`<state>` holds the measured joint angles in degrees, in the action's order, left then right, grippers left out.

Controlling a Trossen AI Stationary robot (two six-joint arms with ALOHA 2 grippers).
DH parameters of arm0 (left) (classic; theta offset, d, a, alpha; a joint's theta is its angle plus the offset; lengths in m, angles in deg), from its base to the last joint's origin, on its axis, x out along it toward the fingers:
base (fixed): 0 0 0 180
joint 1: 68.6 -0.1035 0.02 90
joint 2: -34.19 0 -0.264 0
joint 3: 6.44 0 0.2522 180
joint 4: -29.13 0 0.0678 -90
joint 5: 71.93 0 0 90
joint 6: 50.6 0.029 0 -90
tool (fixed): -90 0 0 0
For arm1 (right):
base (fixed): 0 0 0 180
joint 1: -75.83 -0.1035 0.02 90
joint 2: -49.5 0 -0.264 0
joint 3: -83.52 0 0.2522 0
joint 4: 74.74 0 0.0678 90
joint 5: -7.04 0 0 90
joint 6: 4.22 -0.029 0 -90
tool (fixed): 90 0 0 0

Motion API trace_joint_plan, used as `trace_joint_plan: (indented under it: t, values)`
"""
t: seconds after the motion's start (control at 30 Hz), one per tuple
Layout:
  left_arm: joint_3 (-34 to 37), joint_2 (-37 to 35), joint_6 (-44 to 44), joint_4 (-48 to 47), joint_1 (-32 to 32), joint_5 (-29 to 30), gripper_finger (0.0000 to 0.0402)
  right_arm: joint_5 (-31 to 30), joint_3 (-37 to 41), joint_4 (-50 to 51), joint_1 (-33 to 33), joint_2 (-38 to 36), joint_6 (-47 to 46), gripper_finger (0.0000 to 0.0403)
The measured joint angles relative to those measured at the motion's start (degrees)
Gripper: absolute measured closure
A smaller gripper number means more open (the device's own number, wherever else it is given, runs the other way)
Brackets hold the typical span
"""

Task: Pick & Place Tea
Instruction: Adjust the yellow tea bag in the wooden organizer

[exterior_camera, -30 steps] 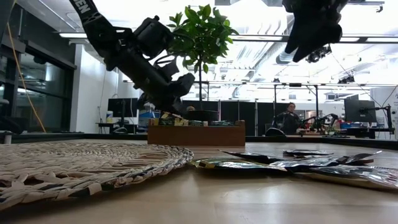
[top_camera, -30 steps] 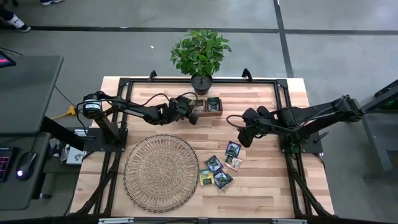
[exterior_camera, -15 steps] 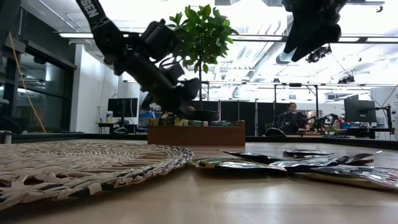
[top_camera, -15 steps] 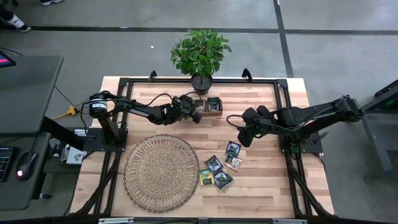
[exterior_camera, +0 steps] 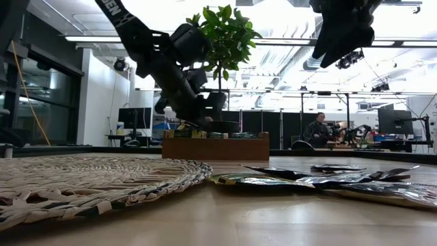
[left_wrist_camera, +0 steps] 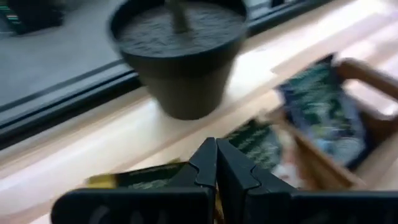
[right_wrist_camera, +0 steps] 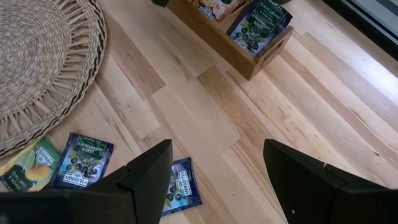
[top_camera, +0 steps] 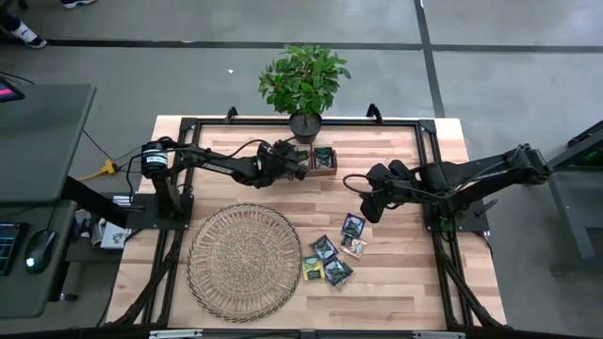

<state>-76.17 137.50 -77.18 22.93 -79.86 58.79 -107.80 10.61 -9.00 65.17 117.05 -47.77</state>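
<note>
Left tool [left_wrist_camera: 216, 163] shut — seemingly empty — over tray [top_camera: 323, 170].

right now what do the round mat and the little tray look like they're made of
Round mat: woven wicker or straw, matte, going by the visible braided rings. Little tray: brown wood, smooth finish, with grain showing on its walls; tea sachets standing inside look like glossy printed foil or paper.

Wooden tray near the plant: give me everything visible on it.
The wooden tray is a small, low brown box with divider walls, sitting flat on the table at its far edge, just in front of the potted plant. Tea sachets stand in its compartments; the end one holds dark navy ones, the others look mixed in colour. The left gripper, shut, is over the tray's left end; whether it touches the tray or holds a sachet cannot be told. The right gripper hangs open, well clear.
</note>
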Motion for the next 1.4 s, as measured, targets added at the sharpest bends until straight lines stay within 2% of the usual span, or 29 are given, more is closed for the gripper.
trace_joint_plan:
  t: [0.17,0.33,0.5,0.63,0.77,1.13,1.3,1.4]
  values:
    - [0.04,0.0,-2.31,-2.23,-0.02,6.09,0.0401,-0.08,0.0,-0.01,0.0,0.0,-0.02,0.0155]
    - [0.04,0.0,-4.96,-3.08,-0.02,6.8,0.0401,-0.07,0.0,-0.01,0.0,0.0,-0.13,0.0155]
    - [0.04,0.0,-9.69,-2.69,-0.02,3.38,0.0401,-0.08,0.0,-0.04,0.0,0.0,-0.56,0.0155]
    - [0.04,0.0,-9.73,-1.0,-0.02,-1.01,0.0401,-0.08,0.0,-0.1,0.0,0.0,-0.59,0.0155]
    - [0.04,0.0,-9.73,-0.81,-0.56,-2.99,0.0401,-0.08,0.0,-0.21,0.0,0.0,-0.6,0.0155]
    - [0.07,0.0,-9.73,-6.15,-5.79,-2.39,0.0401,0.12,0.0,-0.24,0.0,0.0,-1.64,0.0155]
    - [0.09,0.0,-9.69,-4.99,-5.58,-1.17,0.0401,0.11,0.0,-0.34,0.0,0.0,-2.1,0.0155]
    - [-0.4,0.0,-9.63,-4.54,-5.1,-2.37,0.0401,-0.06,0.0,-0.34,0.0,0.0,-2.1,0.0155]
